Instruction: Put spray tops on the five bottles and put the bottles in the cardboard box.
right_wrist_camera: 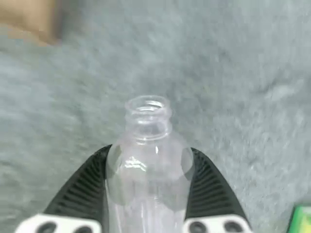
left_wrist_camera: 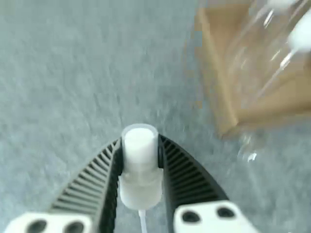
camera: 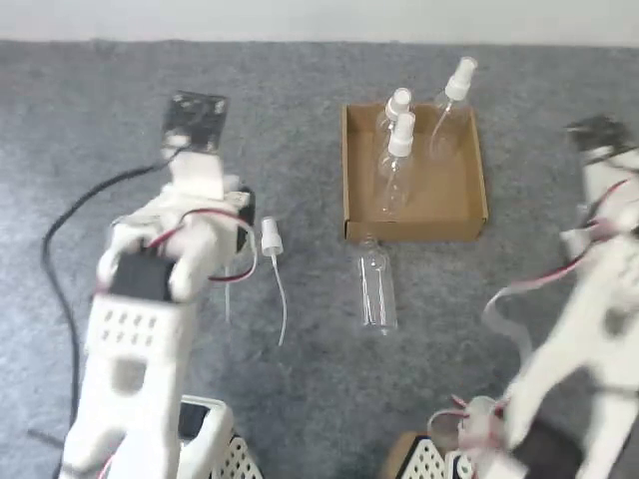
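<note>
Left gripper (left_wrist_camera: 140,143) clamped on a white spray top (left_wrist_camera: 140,170), its dip tube hanging below. Right gripper (right_wrist_camera: 149,151) grasping a clear bottle (right_wrist_camera: 148,121), neck bare and pointing away from my fingers. Between my two arms sits the cardboard box (camera: 439,228), holding three topped bottles (camera: 397,165). One uncapped bottle (camera: 376,289) lies on the grey carpet (camera: 300,100) just beside the box, near the left gripper.

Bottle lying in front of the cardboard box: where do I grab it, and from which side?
Grip the bottle around the middle of its body, from above, jaws straddling its width. It lies flat, pointing lengthwise at the cardboard box, neck end close to the front wall, so that end is crowded while both long sides are free. A mid-body hold also leaves the neck open.
</note>
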Robot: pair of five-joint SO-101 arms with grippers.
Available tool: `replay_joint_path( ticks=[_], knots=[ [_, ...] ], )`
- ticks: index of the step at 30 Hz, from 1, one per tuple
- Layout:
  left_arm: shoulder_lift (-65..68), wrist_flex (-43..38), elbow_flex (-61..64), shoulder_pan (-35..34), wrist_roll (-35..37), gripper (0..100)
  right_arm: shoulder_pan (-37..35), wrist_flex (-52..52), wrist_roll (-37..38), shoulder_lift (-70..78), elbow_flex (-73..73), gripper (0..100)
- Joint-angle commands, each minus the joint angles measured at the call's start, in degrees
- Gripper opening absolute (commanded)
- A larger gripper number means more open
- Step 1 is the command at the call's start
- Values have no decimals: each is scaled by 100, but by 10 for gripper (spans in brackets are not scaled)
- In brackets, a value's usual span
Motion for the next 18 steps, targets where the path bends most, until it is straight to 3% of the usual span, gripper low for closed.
replay_joint_path(
  ticks=[1,5,9,14,18],
  knots=[
    [-1064,62,-312,0,53,9,-1209,48,-536,-2088,712,6],
    [-1767,-26,-365,-9,62,9,-2624,259,-1240,-3582,1284,6],
    [-2576,-651,-312,35,62,9,-4207,338,-1837,-4382,1653,6],
    [-3692,-1459,-321,44,404,9,-6132,-541,-2426,-4620,2198,6],
    [-4475,-1538,-259,44,1152,9,-6949,-1402,-2532,-4549,2840,6]
  ],
)
